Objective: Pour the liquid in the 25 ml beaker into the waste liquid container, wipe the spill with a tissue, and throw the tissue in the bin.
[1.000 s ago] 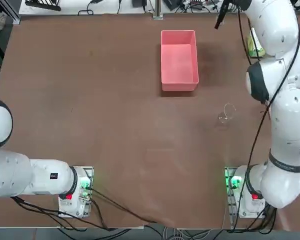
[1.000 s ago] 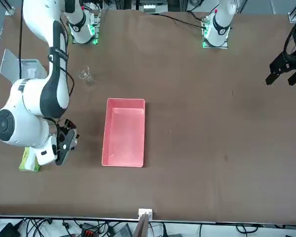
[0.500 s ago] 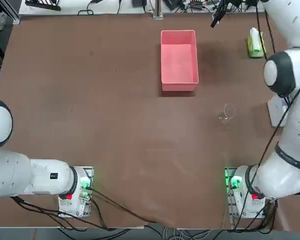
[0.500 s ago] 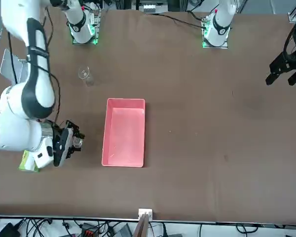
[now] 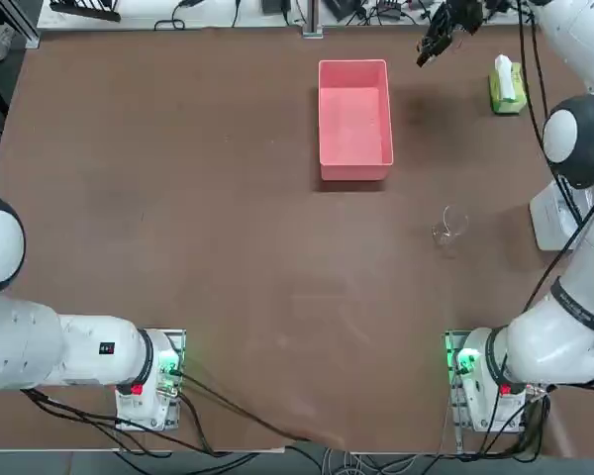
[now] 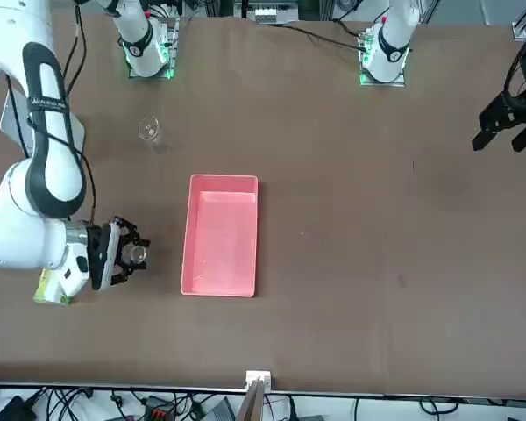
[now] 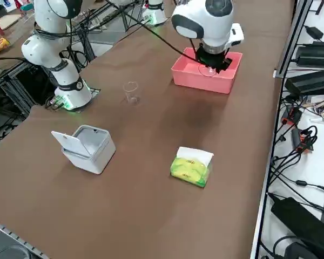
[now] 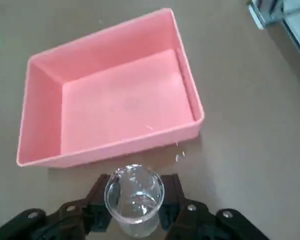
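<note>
Right hand (image 8: 134,210), raised above the brown worktop (image 5: 228,228), grips a small clear beaker (image 8: 134,199) between its two black fingers (image 8: 95,202). It holds the beaker upright, mouth up, beside the pink tray's (image 8: 107,152) long wall and outside the tray. Well apart, a second clear beaker (image 5: 449,225) stands alone. Farther toward the worktop's right side sit a yellow-green tissue pack (image 7: 191,165) and a grey bin (image 7: 89,147) with its lid open.
</note>
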Available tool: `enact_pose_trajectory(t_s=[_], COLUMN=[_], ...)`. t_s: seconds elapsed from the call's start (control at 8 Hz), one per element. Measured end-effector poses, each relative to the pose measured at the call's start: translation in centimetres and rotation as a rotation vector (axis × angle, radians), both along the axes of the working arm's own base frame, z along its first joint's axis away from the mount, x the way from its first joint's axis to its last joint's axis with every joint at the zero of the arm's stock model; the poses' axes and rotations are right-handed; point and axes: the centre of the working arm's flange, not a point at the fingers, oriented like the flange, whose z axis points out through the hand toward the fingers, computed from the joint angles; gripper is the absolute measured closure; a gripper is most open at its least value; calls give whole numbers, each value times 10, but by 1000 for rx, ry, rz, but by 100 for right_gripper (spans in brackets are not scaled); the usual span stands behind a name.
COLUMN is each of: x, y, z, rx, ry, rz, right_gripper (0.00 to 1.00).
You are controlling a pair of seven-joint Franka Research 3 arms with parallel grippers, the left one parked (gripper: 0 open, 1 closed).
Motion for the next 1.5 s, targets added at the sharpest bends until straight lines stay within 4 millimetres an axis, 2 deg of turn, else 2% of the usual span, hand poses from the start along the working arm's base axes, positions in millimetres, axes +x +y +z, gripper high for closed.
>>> enact_pose_trajectory(t_s=[0.25, 0.38, 1.0, 1.25, 1.5], x=[-6, -11, -26, -34, -41], y=[-4, -14, -116, -139, -149], z=[-28, -45, -122, -156, -189], rx=[95, 138, 219, 255, 289], ry=[-51, -71, -151, -149, -137], rz=[45, 68, 146, 142, 132], right_gripper=[52, 52, 52, 50, 49])
